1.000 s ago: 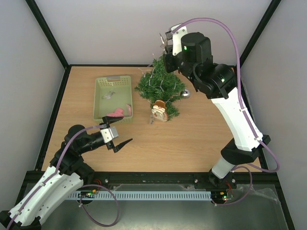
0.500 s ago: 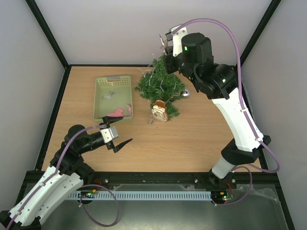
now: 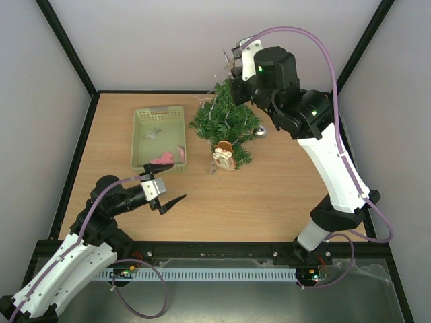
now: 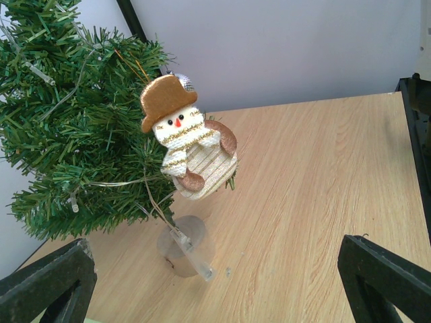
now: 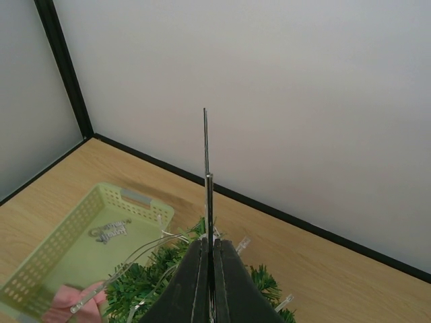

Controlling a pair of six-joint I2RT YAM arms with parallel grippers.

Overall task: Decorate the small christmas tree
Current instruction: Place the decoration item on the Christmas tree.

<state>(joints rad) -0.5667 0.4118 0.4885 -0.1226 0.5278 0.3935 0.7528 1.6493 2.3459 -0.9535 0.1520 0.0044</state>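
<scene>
Left wrist view only: snowman ornament [image 4: 185, 151] hangs on the small christmas tree [image 4: 74, 134], face outward; clear light string [image 4: 121, 182] runs among the branches.
Right wrist view only: right hand [image 5: 207, 245] pinched tight on a thin silvery piece [image 5: 207, 168], seen edge-on above the treetop.
Top view: tree stands on the desk [image 3: 269, 188], just right of the basket [image 3: 137, 138]; left hand [image 3: 165, 188] spread wide, empty, near the basket's near corner.
Basket contents: pink item [image 3: 165, 159] at near end; silvery ornament [image 3: 153, 132] mid-floor.

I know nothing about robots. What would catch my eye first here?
The small christmas tree stands at the far middle of the table, with a brown-hatted snowman ornament hanging on its near side. Above its top, the right gripper is shut on a thin silvery piece. Left of the tree sits a pale green basket.
</scene>
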